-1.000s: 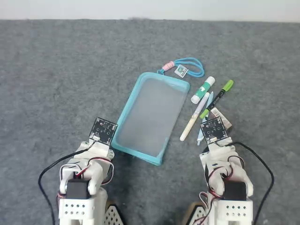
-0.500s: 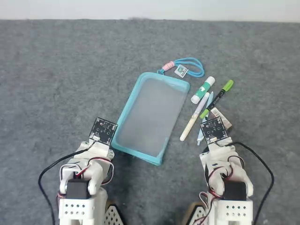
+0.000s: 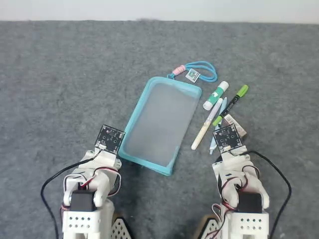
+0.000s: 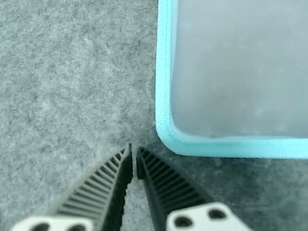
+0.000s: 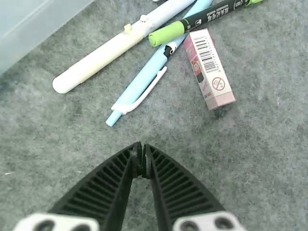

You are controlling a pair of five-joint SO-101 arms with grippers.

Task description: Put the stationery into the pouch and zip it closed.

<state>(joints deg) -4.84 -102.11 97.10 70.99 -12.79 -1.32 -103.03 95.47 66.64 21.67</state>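
A translucent pouch [image 3: 162, 124] with teal trim lies flat mid-table, its blue lanyard [image 3: 202, 70] at the far end. To its right lie a glue stick [image 3: 215, 95], a green-capped marker [image 3: 231, 104], a cream pen [image 3: 206, 125], a light-blue pen [image 5: 139, 84] and a pink eraser box [image 5: 209, 69]. My left gripper [image 4: 133, 153] is shut, empty, just off the pouch's near corner [image 4: 166, 137]. My right gripper [image 5: 142, 151] is shut, empty, over bare carpet a little short of the light-blue pen's tip.
Grey carpet [image 3: 65, 74] covers the table. Both arm bases stand at the near edge, the left [image 3: 87, 199] and the right [image 3: 241, 196]. A pale wall edge [image 3: 159, 10] runs along the far side.
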